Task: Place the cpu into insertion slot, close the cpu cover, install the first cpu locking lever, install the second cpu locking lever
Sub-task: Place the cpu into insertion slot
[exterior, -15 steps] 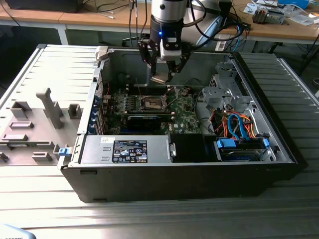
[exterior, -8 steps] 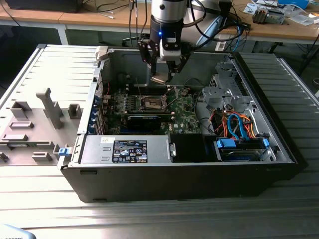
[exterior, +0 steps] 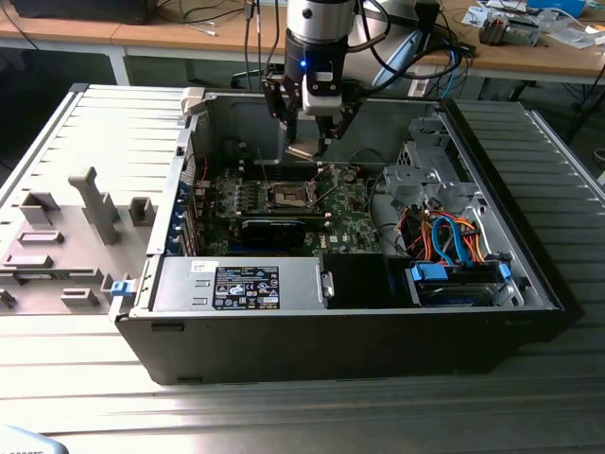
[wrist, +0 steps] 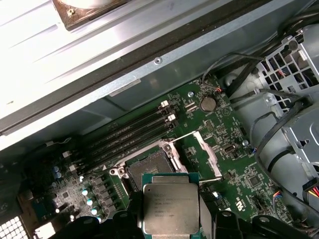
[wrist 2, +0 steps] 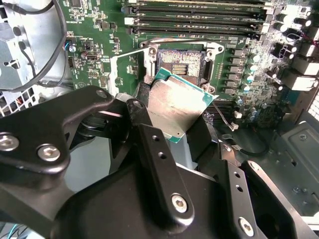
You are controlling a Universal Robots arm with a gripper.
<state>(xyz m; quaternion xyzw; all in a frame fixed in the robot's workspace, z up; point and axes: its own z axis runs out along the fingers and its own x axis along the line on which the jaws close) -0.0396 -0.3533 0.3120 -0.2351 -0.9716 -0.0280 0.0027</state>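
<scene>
Silver-grey and square, so with no longer side to speak of, the cpu (exterior: 304, 149) is pinched by its edges between the black fingers (wrist 2: 149, 144) of the gripper (exterior: 312, 134) and hangs tilted above the motherboard (exterior: 354, 222), clear of it. In the second wrist view a green-rimmed corner of the chip points toward the open insertion slot (wrist 2: 180, 62), which lies just past it with its contact field bare. In the first wrist view the cpu's flat metal top faces the camera, and beside the slot the cpu cover (wrist: 208, 155), a thin silvery frame, stands lifted off the socket. The board sits in an open computer case (exterior: 529, 265) lying on its side on a ribbed grey metal table (exterior: 284, 416). Wooden benches (exterior: 170, 36) strewn with cables run behind.
</scene>
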